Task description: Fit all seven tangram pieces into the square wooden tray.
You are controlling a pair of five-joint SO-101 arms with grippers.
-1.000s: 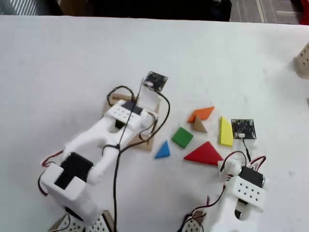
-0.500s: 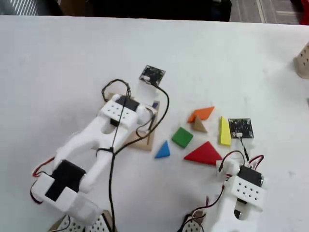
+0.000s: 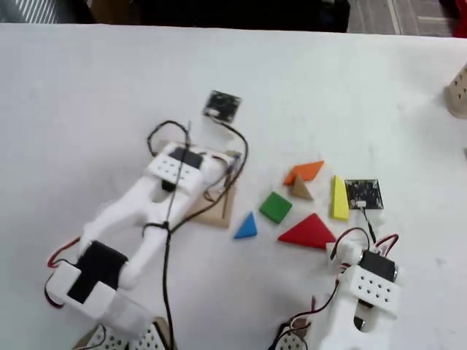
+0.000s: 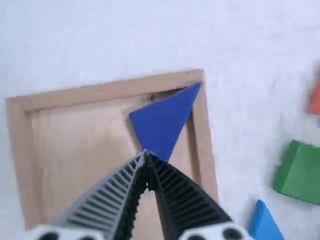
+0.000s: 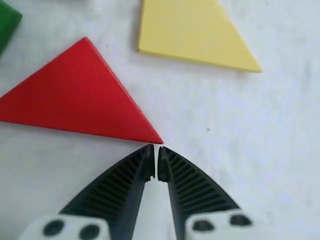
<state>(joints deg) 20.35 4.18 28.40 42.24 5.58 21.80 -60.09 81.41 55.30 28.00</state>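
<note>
Pincers both clenched: the left gripper (image 4: pixel 147 159) touches the dark blue triangle (image 4: pixel 165 120), which lies just ahead of it inside the wooden tray (image 4: pixel 110 89). The right gripper (image 5: pixel 155 162) has the red triangle (image 5: pixel 75 97) just off its tips.

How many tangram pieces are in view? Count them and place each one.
7. The dark blue triangle is at the wooden tray's corner; on the table beside the tray lie the light blue triangle, green square, orange piece, tan triangle, yellow triangle and red triangle. The dark blue one is largely hidden in the high view.

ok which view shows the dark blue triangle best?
Left wrist view: the dark blue wooden triangle sits in plain sight over the square wooden tray. In the high view the left arm largely hides it.
</note>
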